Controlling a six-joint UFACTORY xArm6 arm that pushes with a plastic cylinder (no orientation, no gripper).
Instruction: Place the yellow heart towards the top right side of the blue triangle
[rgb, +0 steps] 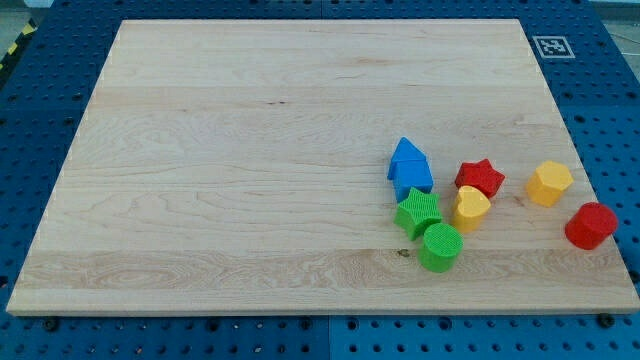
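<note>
The yellow heart (470, 208) lies on the wooden board at the view's right, just right and below the blue triangle (409, 168). The heart touches the red star (480, 178) above it and sits close to the green star (418, 212) on its left. The blue triangle touches the blue cube below it. My tip and the rod do not show in the camera view.
A green cylinder (440, 247) sits below the green star. A yellow hexagon (550, 183) and a red cylinder (590, 225) lie near the board's right edge (590, 170). A marker tag (552, 46) sits at the view's top right corner.
</note>
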